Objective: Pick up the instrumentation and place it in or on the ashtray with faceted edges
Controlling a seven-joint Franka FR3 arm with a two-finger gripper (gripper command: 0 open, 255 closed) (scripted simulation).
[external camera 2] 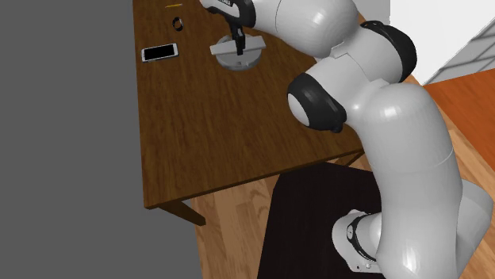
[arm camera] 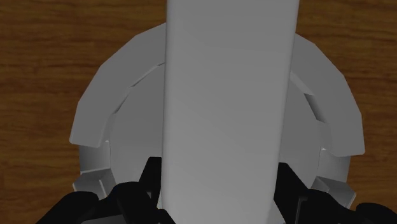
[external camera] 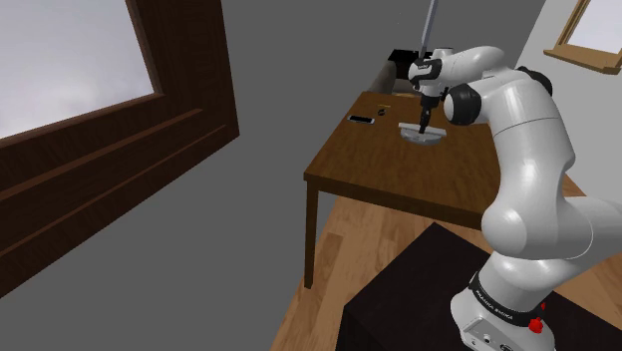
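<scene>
The gripper [arm camera: 218, 191] was clenched on the instrumentation [arm camera: 229, 95], a flat, plain grey bar with smooth faces, its black fingers [arm camera: 137, 197] pressed against the bar's two long sides. In the upper middle of the second exterior view the bar [external camera 2: 255, 43] lay level across the ashtray [external camera 2: 238, 63], its ends reaching past the rim on both sides. The ashtray [arm camera: 95, 114] was a round grey dish with a broad rim cut into flat facets and notches. It stood on a brown wooden table [external camera 2: 206, 127] with visible grain. To the left in that frame lay a white phone [external camera 2: 159, 52], apart from the dish, and above the phone a small dark ring [external camera 2: 178, 23].
</scene>
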